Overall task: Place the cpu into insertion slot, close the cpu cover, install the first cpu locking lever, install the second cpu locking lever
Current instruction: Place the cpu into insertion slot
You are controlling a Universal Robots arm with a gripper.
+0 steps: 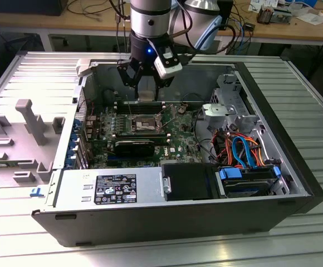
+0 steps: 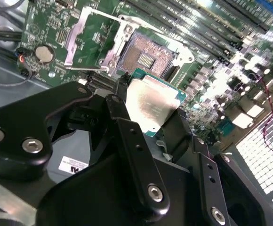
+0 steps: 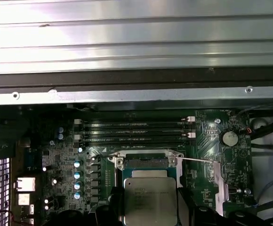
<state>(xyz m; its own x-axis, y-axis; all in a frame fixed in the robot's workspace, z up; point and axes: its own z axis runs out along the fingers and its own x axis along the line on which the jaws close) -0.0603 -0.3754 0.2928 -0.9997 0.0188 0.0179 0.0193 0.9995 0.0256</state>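
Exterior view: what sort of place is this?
Probably an electronics lab or workshop: an open computer case lies on a ribbed metal table, with a cable-strewn wooden workbench behind.

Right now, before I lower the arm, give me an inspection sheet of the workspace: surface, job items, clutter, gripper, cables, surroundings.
Surface: ribbed metal table, carrying the open computer case.
Job's things: cpu held off the board, not yet seated; insertion slot empty, contacts exposed; cpu cover swung open beside the slot.
Clutter: grey plastic fixture on the table at the exterior view's left.
Gripper: gripper shut on the cpu, above the board inside the case.
Cables: orange and blue cables in the case at the exterior view's right, apart from the slot.
Surroundings: wooden bench behind the table.
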